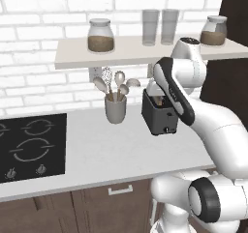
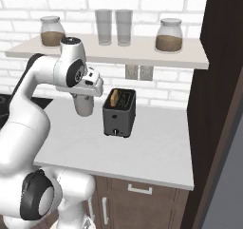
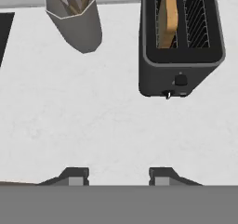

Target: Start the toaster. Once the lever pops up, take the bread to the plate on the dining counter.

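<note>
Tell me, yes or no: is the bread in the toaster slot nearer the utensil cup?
Yes: in the hand view the bread stands in the toaster slot on the utensil cup side.

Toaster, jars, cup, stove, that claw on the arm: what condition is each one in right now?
toaster: upright on the counter, one slot filled, the other empty.
bread: standing in the toaster's left slot in the hand view.
gripper: open, holding nothing, above the bare counter short of the toaster.
utensil cup: upright, full of spoons and a whisk.
jars: lidded, partly filled with brown contents.
glasses: upright, empty.
cooktop: bare, no pot.
</note>
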